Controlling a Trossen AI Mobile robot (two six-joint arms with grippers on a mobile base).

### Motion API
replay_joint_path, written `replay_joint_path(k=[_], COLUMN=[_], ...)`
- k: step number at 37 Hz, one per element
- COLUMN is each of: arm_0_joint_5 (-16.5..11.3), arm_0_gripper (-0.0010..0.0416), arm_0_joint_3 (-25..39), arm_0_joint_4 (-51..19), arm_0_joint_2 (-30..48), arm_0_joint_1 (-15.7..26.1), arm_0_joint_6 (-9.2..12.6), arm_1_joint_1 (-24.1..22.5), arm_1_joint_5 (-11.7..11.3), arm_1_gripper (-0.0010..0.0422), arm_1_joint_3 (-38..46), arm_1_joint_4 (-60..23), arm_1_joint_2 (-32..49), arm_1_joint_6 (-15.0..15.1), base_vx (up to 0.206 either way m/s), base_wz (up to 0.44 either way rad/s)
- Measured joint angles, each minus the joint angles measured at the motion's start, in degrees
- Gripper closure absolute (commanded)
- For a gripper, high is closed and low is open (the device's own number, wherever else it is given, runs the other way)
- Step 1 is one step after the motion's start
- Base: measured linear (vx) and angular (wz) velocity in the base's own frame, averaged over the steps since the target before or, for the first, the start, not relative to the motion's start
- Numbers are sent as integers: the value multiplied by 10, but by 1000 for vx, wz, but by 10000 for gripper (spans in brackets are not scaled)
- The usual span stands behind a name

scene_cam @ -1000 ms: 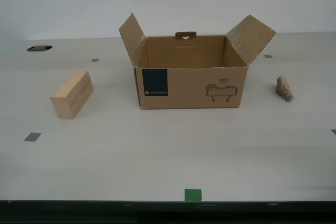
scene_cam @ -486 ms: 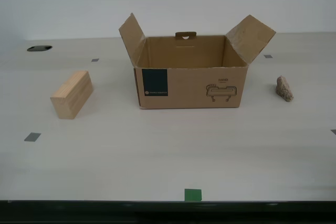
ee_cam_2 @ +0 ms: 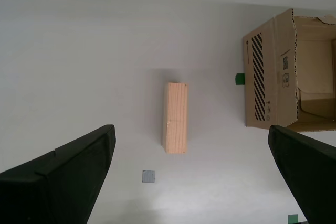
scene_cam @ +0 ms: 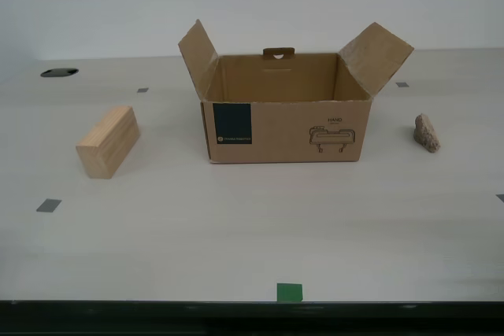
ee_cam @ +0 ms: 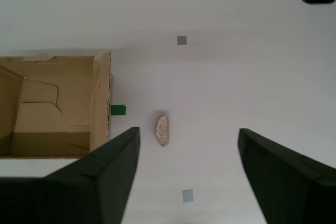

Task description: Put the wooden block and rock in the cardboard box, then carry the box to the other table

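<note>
Exterior view, nearest edge: green tape square [scene_cam: 289,292] at the table's front border; grey tape mark [scene_cam: 48,205] toward the exterior view's left.

Mid-table: wooden block [scene_cam: 108,141] lies on the table [scene_cam: 252,226], well apart from the cardboard box [scene_cam: 285,108], on the exterior view's left. Rock [scene_cam: 427,133] sits on the table on the exterior view's right, also apart from the box. Box stands upright, top open, both side flaps raised outward; nothing seen inside. Front face: dark teal square label [scene_cam: 232,123] with small white print, too small to read; line drawing [scene_cam: 334,136] with a short word above it, illegible.

Far: dark oval hole [scene_cam: 59,72] in the tabletop, two more grey marks.

My second gripper [ee_cam_2: 191,179]: jaws spread wide, holding nothing, high above the block. Box side in this view shows black diagonal stripes [ee_cam_2: 257,77] and printed text, unreadable.

My first gripper [ee_cam: 188,177]: jaws wide apart, empty, above the rock, which lies just beside the box wall.
</note>
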Motion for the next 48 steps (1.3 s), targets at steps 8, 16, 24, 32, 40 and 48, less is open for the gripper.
replay_joint_path(k=[8,16,24,32,40,48], arm_0_joint_5=[0,0,0,0,0,0], arm_0_gripper=[36,59,12,21,32,51], arm_0_joint_3=[0,0,0,0,0,0], arm_0_joint_4=[0,-2,-3,-3,-2,-2], arm_0_joint_2=[0,0,0,0,0,0], arm_0_joint_1=[0,1,2,3,2,3], arm_0_joint_6=[1,-19,-18,-18,-18,-18], arm_1_joint_1=[0,-1,-1,-1,-1,0], arm_1_joint_5=[0,0,0,0,0,0], arm_1_gripper=[14,14,14,14,14,14], arm_1_joint_3=[0,0,0,0,0,0], arm_1_joint_4=[0,0,-2,6,12,13], arm_1_joint_2=[0,0,-3,-3,-3,-3], arm_1_joint_6=[0,0,0,1,1,1], base_vx=[0,0,0,0,0,0], base_wz=[0,0,0,0,0,0])
